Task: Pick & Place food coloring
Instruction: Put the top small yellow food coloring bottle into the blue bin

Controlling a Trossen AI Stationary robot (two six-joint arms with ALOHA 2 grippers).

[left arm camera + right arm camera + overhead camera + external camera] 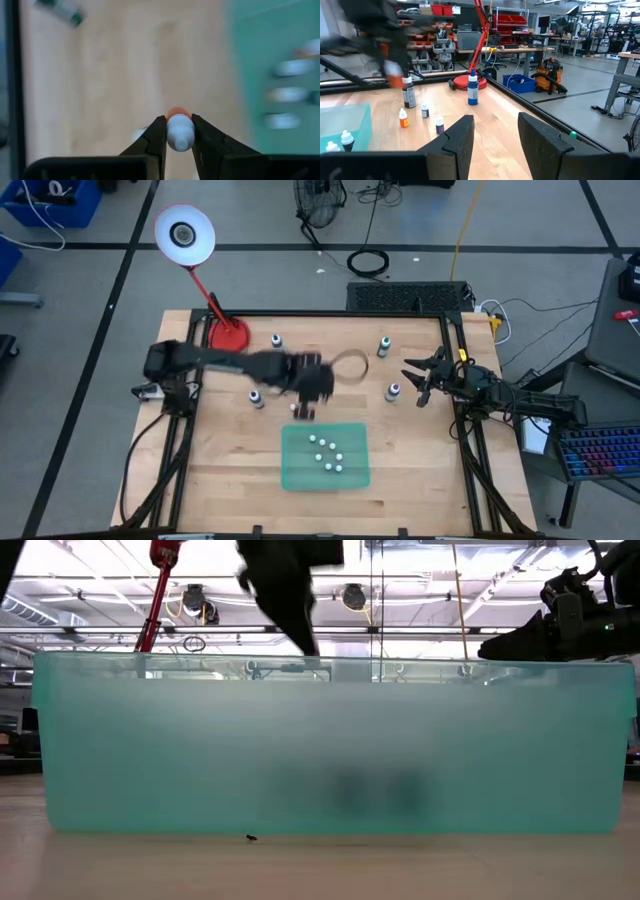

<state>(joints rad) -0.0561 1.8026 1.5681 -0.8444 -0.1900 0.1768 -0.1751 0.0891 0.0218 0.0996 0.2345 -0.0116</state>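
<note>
Over wood, left end effector [179, 131] grips bottle [179, 131].

One green tray [290, 475] holds about seven white-capped small bottles [328, 466]; the exact number is hard to tell. Four taller bottles [384, 345] stand on the surface outside it, and three loose little bottles [403, 118]. One orange bottle [180, 139] sits in the left gripper [179, 121] jaws. One red lamp [185, 232]; two arms [520, 398].

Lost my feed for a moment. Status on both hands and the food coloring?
Left hand shut on a white-capped bottle, over the table near the teal bin. Right hand open, waiting at the right edge. Several bottles binned. Path clear.
</note>
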